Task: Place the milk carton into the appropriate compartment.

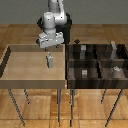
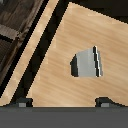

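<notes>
The milk carton (image 1: 49,60) stands upright on the light wooden surface (image 1: 22,67) of the walled tray, near its side toward the dark compartment box (image 1: 97,65); the hand (image 1: 48,48) hangs just above it, fingers (image 2: 22,103) spread, gripping nothing; the carton (image 2: 86,63) sits below and ahead of them, untouched.

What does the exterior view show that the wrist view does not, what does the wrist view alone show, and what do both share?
Only the exterior view shows the arm, the whole light wooden tray on its legs, and the dark compartmented bin holding small grey items.

Only the wrist view shows the carton's top from above and the tips of the fingers at the frame edge.

Both show the milk carton standing on the tray floor, ungrasped, with the gripper above it.
</notes>
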Available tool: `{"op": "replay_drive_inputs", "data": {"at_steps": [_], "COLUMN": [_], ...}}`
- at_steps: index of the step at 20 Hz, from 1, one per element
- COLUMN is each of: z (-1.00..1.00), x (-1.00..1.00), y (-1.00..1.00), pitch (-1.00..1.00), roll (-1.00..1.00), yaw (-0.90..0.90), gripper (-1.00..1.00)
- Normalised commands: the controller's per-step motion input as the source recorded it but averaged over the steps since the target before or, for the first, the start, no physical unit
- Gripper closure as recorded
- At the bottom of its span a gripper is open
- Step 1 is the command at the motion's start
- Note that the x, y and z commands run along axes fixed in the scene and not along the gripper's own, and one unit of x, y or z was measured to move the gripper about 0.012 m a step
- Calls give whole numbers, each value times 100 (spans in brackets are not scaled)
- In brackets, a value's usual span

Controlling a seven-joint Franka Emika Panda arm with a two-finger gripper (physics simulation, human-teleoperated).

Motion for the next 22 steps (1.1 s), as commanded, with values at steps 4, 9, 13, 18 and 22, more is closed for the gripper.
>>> {"op": "replay_drive_inputs", "data": {"at_steps": [4,9,13,18,22], "z": [0,0,0,0,0], "x": [0,30,75,20,25], "y": [-75,-40,0,80,0], "pitch": [0,0,0,0,0], "roll": [0,0,0,0,0], "yaw": [0,0,0,0,0], "gripper": [-100,-100,-100,-100,-100]}}
